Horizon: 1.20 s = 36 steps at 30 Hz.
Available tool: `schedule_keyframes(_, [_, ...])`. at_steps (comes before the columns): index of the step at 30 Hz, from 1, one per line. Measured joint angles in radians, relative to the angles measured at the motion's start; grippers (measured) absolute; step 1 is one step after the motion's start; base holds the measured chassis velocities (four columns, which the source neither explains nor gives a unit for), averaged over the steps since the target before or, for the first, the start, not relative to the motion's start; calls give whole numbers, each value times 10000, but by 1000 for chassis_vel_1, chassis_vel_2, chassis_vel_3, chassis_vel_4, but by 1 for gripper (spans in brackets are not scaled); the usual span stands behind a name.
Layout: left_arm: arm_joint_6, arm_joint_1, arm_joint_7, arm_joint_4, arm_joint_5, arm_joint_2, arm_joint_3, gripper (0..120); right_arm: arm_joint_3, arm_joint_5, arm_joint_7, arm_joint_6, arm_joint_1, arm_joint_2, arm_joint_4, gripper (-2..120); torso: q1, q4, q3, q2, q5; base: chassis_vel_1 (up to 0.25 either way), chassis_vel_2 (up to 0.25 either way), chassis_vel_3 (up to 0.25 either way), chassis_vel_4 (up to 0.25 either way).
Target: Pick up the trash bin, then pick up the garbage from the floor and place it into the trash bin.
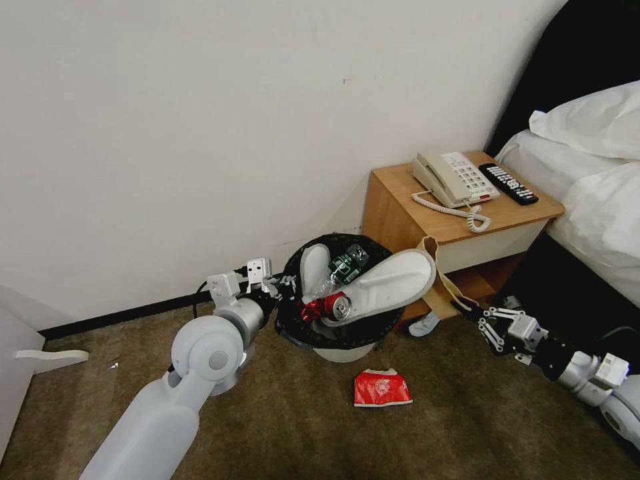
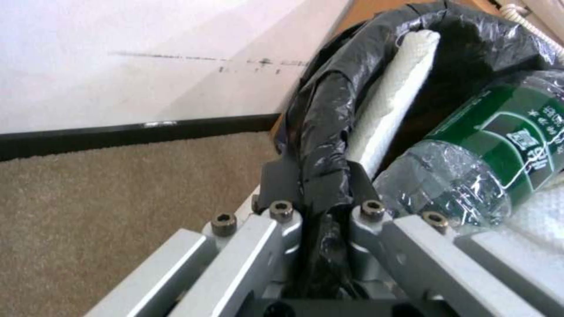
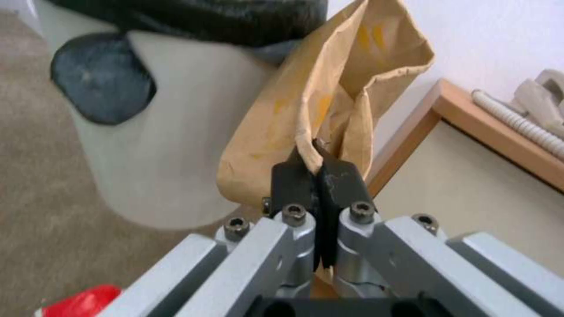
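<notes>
The trash bin (image 1: pixel 347 348), white with a black bag over its rim, hangs tilted by the wall, and my left gripper (image 1: pixel 281 288) is shut on its rim (image 2: pixel 320 132). Inside lie two white slippers (image 1: pixel 393 279), a clear bottle (image 2: pixel 487 154) and a crushed red can (image 1: pixel 320 308). My right gripper (image 1: pixel 467 305) is shut on the lower edge of a brown paper bag (image 3: pixel 329 97), held up just right of the bin's wall (image 3: pixel 176 132). A flattened red paper cup (image 1: pixel 381 389) lies on the carpet floor (image 1: pixel 467 427) in front of the bin.
A wooden nightstand (image 1: pixel 393 193) with a phone (image 1: pixel 453 177) and a remote (image 1: pixel 508 183) stands right behind the bag. The bed (image 1: pixel 587 173) is at the right. A small white object (image 1: pixel 423 325) lies at the nightstand's foot. White furniture (image 1: pixel 20 360) borders the left.
</notes>
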Motion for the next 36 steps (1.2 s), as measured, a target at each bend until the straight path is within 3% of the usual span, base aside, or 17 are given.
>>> schedule_keyframes(16, [-3,29,-24,-143,-74,66,-33,4,899,129,-720,558,-798,-20,302,0,0,0,0,0,-1,0,0,0,0])
schedule_keyframes(36, [-7,181,-40,-242,-69,99,-107,4,1424,457,-736,333,-988,-100,1917,0,0,0,0,-1,-2,0,0,0,0])
